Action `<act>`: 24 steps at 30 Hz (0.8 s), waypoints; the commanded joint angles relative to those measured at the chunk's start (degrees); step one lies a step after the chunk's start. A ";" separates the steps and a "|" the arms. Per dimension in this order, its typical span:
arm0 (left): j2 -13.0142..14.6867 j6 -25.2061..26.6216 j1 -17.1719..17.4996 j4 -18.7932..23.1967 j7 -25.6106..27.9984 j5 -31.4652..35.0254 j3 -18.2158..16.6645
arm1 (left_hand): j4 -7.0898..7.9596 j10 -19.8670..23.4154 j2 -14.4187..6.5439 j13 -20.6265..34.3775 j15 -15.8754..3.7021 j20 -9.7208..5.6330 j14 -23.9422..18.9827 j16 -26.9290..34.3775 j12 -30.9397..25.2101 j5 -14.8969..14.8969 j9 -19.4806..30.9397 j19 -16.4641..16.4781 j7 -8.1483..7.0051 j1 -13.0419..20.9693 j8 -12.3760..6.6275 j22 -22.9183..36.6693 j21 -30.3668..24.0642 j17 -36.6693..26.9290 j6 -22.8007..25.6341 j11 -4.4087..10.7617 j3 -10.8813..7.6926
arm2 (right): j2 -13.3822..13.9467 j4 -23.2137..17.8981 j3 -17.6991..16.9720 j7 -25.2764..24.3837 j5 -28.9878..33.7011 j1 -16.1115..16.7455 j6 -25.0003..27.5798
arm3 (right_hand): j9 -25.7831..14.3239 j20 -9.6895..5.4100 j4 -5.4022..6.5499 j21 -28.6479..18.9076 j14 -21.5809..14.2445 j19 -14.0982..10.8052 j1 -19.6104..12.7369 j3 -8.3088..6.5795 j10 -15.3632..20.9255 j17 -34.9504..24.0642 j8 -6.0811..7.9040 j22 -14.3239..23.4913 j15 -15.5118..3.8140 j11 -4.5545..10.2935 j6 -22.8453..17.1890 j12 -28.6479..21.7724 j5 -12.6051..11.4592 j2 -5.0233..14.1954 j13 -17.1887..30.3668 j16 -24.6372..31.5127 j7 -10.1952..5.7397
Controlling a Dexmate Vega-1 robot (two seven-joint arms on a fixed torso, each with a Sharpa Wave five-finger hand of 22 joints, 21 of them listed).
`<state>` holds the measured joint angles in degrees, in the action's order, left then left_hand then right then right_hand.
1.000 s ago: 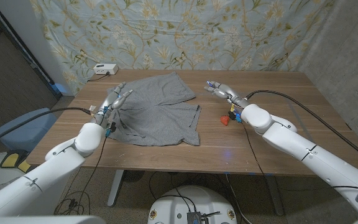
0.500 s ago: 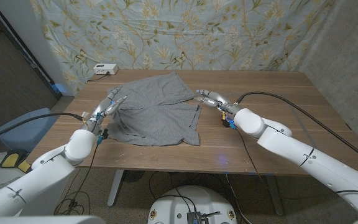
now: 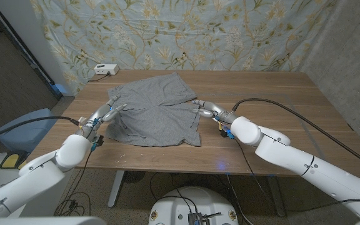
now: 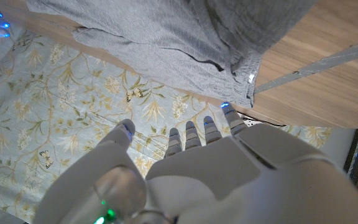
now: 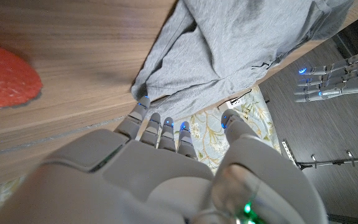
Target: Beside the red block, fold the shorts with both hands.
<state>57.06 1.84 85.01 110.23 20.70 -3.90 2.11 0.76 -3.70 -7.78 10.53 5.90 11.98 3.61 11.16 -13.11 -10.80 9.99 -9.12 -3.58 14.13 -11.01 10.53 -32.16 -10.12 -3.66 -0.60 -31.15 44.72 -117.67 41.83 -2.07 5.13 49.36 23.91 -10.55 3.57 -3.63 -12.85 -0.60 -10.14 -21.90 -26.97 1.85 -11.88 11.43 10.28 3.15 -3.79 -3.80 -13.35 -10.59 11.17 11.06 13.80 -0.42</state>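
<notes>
A: Which step is judged to be in hand?

B: The reach. The left hand (image 3: 108, 113) is seen at the shorts' (image 3: 155, 112) left edge, the right hand (image 3: 206, 107) at their right edge; both are spread, with nothing grasped. A pinch on each side hem is called for next.

A: Where are the shorts laid?

B: Mid-counter (image 3: 274, 94), spread flat. The long axis seems to run left to right; which end is the waistband cannot be told. The red block (image 5: 5, 73) lies just beside the right hand.

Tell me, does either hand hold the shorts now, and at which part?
Neither holds them yet. The left hand and right hand have open fingers at opposite side edges of the shorts.
</notes>
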 commanded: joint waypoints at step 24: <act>1.33 1.26 9.13 1.99 -7.78 8.89 -8.30 | -7.10 4.90 2.42 0.28 -0.58 -0.34 -1.13 -0.10 -0.53 0.29 0.20 1.36 -0.16 6.62 -1.34 0.11 1.27 0.01 7.58 0.97 -1.13 | -1.15 -8.10 12.41 2.78 18.00 1.46 14.28 | -0.10 -1.32 -1.68 0.27 0.24 -0.81 -4.32 -2.70 0.46 0.06 0.02 0.01 -0.98 0.72 -1.12 0.24 -0.03 -0.46 0.16 -0.82 -0.46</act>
<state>58.05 1.93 92.07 111.43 15.03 1.76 -4.19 -5.77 0.72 -5.50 10.52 5.11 11.57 2.76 11.16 -13.46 -10.58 9.99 -8.28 -3.67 20.18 -12.15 10.52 -31.11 -10.12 3.18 0.33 -32.04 44.12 -123.87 49.54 -0.25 16.04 51.24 33.75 -10.54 2.84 -4.83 -12.41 -0.23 -10.67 -25.11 -29.11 2.36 -11.81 11.44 10.12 2.73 -3.28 -4.31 -13.13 -10.59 10.69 11.05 13.12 -0.93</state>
